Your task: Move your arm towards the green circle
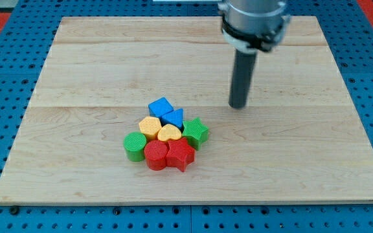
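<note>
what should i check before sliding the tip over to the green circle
1. Target in view: ok, the green circle sits at the cluster's left end.
2. Tip located: ok, my tip rests on the board, up and to the view's right of the cluster, apart from every block.
3. Straight path free: not ok, the yellow hexagon, yellow heart and green star lie between.
4. Target free-standing: not ok, it touches the red cylinder.
5. Approach side open: ok, bare board lies left of and below the green circle.
</note>
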`<state>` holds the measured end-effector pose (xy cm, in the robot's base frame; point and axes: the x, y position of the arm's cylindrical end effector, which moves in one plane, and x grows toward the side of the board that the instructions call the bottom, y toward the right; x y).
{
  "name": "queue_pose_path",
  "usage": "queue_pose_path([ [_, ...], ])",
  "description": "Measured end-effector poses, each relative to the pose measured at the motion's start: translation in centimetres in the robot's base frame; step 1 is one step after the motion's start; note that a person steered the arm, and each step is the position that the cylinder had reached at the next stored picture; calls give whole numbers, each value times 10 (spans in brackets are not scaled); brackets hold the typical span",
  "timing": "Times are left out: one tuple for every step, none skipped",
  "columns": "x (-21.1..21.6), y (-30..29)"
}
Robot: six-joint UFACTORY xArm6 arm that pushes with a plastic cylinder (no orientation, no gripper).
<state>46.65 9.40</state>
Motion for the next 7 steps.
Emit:
queue_pose_path([
  [21,-8],
  [23,-11],
  [23,-11],
  [-11,-8],
  [-61,-73],
  [-77,-190],
  [-47,-275],
])
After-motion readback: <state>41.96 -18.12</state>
